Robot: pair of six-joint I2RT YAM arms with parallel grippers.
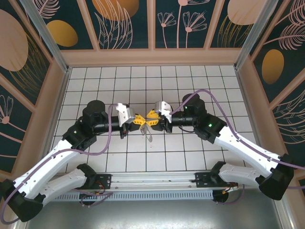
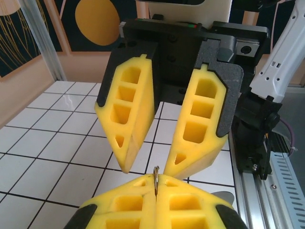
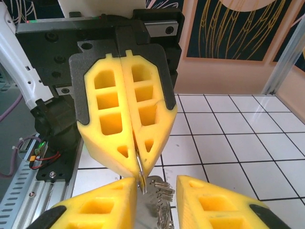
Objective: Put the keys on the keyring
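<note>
left gripper (image 3: 138, 164): fingers pressed together on the thin edge of the keyring (image 2: 156, 177), held above the table (image 1: 190, 157)
right gripper (image 2: 147, 171): fingers apart, tips either side of the ring
keys (image 3: 159, 195): silvery bunch just under the ring
risk: the edge-on pinch likely lets the ring twist or slip; closing off-line could knock the keys

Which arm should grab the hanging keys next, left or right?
Right, probably. The left gripper is shut on the keyring, so it is busy holding. The right gripper is open, one side on each side of the keys hanging under the ring.
</note>
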